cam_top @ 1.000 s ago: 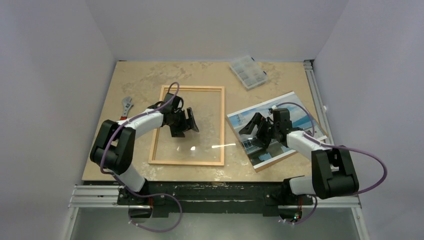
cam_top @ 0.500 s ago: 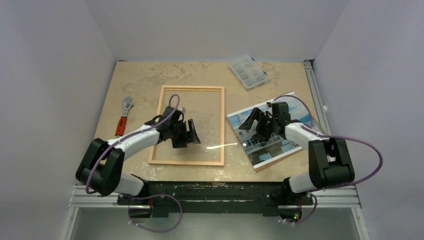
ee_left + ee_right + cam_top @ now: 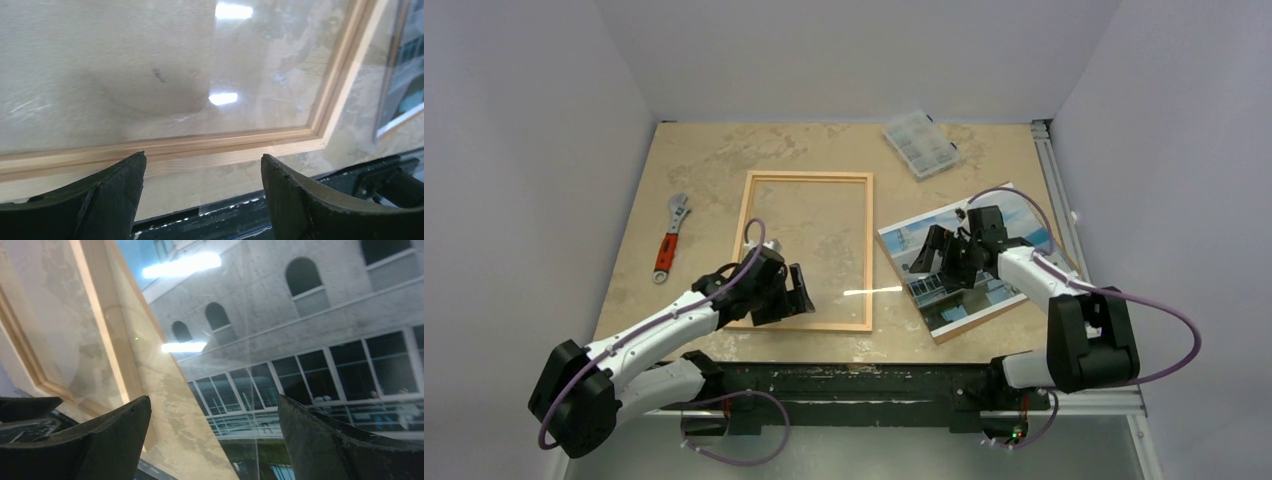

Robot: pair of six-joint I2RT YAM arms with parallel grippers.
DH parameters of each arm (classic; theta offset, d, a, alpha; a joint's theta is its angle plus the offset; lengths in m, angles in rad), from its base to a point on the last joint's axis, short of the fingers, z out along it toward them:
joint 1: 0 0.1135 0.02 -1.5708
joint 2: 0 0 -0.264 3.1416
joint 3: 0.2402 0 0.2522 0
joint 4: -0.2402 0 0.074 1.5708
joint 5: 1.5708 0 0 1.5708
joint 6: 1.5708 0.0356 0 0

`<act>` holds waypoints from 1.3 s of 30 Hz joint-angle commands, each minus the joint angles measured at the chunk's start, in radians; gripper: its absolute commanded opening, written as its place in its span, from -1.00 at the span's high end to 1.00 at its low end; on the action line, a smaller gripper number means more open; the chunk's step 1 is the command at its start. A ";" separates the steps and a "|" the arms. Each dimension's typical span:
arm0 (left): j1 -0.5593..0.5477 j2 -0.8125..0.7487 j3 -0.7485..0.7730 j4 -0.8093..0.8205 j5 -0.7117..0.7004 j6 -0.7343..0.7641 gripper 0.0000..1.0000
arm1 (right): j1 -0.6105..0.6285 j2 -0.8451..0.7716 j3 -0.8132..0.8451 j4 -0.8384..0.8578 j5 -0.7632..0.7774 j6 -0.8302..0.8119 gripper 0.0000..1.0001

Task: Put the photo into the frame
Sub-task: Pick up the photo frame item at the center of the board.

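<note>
- The frame (image 3: pixel 809 176) lies flat on the worktop (image 3: pixel 704 160), and I take every position from it. Its long axis runs from the arm bases towards the far wall, and nothing lies on its clear pane.
- The photo (image 3: pixel 969 305) lies picture side up, just right of the frame and not touching it. A strip of bare worktop shows between them.
- The photo sits skewed. Its long axis runs mostly crosswise to the frame's, with the end away from the frame swung towards the far wall. I judge the coming move needs a turn as well as a shift leftwards.
- The right pincer (image 3: pixel 939 255) hangs over the end of the photo nearest the frame. Through its wrist camera, the right pincer (image 3: pixel 214 402) has its jaws spread wide with nothing between them, and the printed building, the photo's edge and bare worktop are in view below.
- The left pincer (image 3: pixel 796 292) hovers over the frame's near rail, towards its left half. Its own camera shows the left pincer (image 3: pixel 202 160) gaping and empty, with the rail and the near right corner just ahead.
- The right arm is plainly the nearer one to the photo, so I'd expect it to do the pick-up.
- The photo lies flat on the worktop, so getting a finger under an edge looks awkward.
- Left of the frame lies a wrench (image 3: pixel 669 236). Beyond its far right corner sits a small plastic box (image 3: pixel 921 143). Both are well apart from the photo's path.
</note>
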 commanded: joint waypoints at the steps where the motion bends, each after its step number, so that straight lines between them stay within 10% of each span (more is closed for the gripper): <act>1: 0.003 -0.027 0.073 -0.156 -0.150 0.004 -0.65 | 0.003 -0.052 0.054 -0.093 0.146 -0.064 -0.94; 27: 0.234 0.383 0.153 0.316 0.263 0.116 -0.38 | -0.013 0.122 -0.012 0.225 -0.321 0.083 -0.86; 39: 0.245 0.281 0.156 0.145 0.137 0.186 -0.10 | -0.004 0.089 -0.056 0.348 -0.446 0.131 -0.85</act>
